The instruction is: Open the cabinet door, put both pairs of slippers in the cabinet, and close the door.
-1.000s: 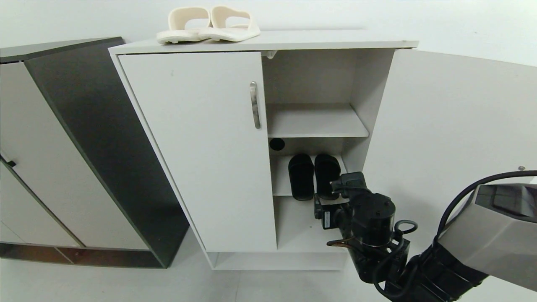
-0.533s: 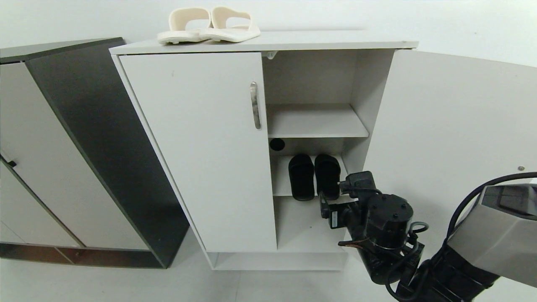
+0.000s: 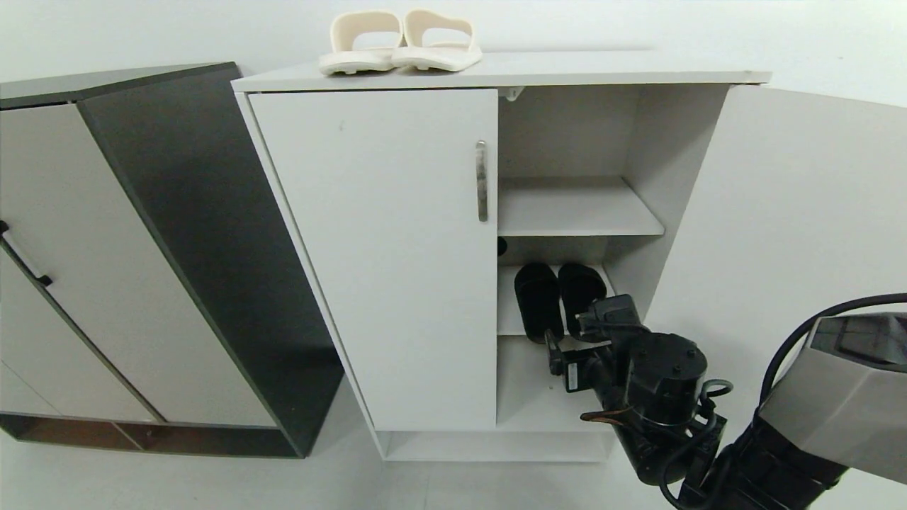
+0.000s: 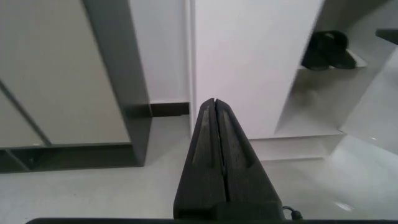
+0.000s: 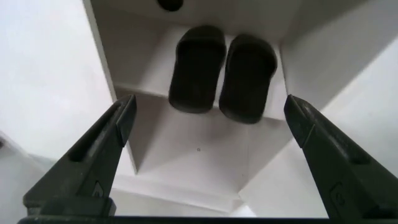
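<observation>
1. So, the whole head view has slid sideways over the last second, white two-door cabinet [image 3: 382, 283] and all. That's the camera moving, not the furniture.
2. The pair of black rubber slippers [image 3: 560, 297] hasn't budged on the middle shelf. It lies just ahead of the right gripper [image 5: 209, 106], not touching it.
3. That gripper's jaws stand wide apart with nothing between them, and it has eased back a touch from the pair. Looks to me like a finished drop-off.
4. The pair of cream slide slippers [image 3: 400, 42] sits on the cabinet top, well above that gripper and off to its left. I'd guess they're next.
5. The left gripper [image 4: 214, 102] is pressed closed on nothing, hanging over the floor.
6. The white right-hand door [image 3: 779, 212] stands swung open beside the right gripper, so closing comes last.
</observation>
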Available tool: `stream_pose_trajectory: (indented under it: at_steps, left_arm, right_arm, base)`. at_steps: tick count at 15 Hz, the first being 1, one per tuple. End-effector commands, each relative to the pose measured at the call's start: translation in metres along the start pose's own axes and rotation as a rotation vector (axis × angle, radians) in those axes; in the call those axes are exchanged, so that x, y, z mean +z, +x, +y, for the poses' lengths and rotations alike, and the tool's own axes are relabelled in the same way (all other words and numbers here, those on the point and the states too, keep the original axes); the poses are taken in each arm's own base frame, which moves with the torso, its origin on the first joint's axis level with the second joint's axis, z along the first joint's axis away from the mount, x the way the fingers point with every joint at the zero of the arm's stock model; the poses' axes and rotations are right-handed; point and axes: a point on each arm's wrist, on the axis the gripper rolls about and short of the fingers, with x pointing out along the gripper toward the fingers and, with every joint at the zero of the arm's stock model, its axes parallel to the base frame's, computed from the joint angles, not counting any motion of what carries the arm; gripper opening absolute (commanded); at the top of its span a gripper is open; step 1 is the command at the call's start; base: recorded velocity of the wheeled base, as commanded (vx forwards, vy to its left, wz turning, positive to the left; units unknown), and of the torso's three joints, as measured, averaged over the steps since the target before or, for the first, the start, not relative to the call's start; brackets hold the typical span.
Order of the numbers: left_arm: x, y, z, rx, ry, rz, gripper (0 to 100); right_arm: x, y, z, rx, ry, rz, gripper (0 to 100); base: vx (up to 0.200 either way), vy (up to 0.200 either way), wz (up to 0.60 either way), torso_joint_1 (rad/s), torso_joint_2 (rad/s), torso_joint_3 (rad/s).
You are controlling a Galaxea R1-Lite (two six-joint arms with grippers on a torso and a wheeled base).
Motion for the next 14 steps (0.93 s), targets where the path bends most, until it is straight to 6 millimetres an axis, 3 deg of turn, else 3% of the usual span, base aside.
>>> stream_pose_trajectory:
  at_steps: [1,7,14]
  left_arm:
    - [0.0001,0.0001,0.0000,0.000,-0.001,0.001,0]
    - [0.0000,0.0000,0.0000,0.002,0.001,0.000,0]
    - [0.0001,0.0001,0.0001,0.000,0.001,0.001,0]
  right_arm:
    - [-0.0013,-0.0002,0.0010,0.003,-0.003,0.003,100]
    - [-0.0027,-0.0007,0.0007,0.003,-0.007,0.008,100]
    - [-0.0024,-0.0009,0.0012,0.005,-0.011,0.006,100]
  base:
    - [0.000,0.200,0.00,0.002,0.00,0.007]
    - [0.000,0.200,0.00,0.002,0.00,0.003]
    - [0.000,0.000,0.00,0.000,0.00,0.000]
